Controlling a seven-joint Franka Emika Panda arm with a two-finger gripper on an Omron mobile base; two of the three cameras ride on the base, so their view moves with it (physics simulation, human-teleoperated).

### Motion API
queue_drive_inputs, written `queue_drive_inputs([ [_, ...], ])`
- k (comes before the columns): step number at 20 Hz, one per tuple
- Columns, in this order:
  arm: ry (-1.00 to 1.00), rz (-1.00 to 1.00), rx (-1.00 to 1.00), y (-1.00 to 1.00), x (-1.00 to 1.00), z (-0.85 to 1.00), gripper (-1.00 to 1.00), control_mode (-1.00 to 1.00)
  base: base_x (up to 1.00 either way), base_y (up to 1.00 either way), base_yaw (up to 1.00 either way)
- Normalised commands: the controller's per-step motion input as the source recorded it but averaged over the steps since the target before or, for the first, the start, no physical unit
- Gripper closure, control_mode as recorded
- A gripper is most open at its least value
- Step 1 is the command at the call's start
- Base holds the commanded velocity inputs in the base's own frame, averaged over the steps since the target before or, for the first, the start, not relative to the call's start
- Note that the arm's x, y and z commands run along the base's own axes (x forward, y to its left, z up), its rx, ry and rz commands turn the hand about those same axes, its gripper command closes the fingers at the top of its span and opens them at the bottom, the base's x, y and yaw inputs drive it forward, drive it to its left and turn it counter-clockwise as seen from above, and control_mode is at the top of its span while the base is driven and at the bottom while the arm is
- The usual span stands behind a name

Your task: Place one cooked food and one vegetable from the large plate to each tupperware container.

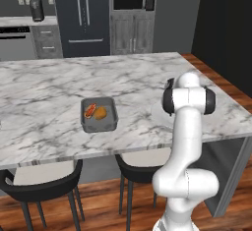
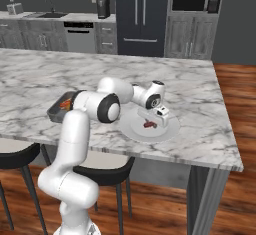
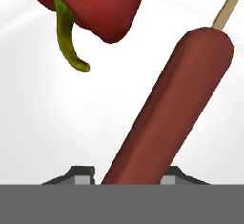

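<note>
Jaws (image 3: 127, 173) pinch a sausage on a stick (image 3: 171, 104) above the large plate (image 2: 172, 129); no writing readable.

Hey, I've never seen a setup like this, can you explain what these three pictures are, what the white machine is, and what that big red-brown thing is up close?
It is a computer-rendered kitchen. The white machine is a robot arm with a two-finger gripper. Two pictures come from cameras behind the arm, left and right, looking over a marble counter. The third comes from a camera on the hand itself.

On the counter sits a dark grey tub already holding two foods, and a round white plate, over which the gripper is lowered.

In the hand view, the long red-brown thing is a sausage on a stick, running down between the two finger tips. The jaws stand either side of it; a firm grip cannot be told. Beside it lies a red pepper with a green stem.
</note>
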Motion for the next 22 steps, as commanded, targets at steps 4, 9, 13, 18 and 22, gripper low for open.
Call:
queue_drive_inputs([
  [4,0.00,-0.05,0.00,-0.30,-0.76,0.18,1.00,-1.00,0.00,0.00,0.00],
  [9,-0.07,-0.03,-0.01,0.00,-0.60,0.91,1.00,-1.00,0.00,0.00,0.00],
  [13,-0.08,0.00,0.00,0.00,-0.68,0.95,1.00,-1.00,0.00,0.00,0.00],
  [18,-0.14,0.02,0.00,0.27,-0.88,0.74,1.00,-1.00,0.00,0.00,0.00],
  [22,-0.35,0.00,0.00,0.88,-0.62,0.53,1.00,-1.00,0.00,0.00,0.00],
])
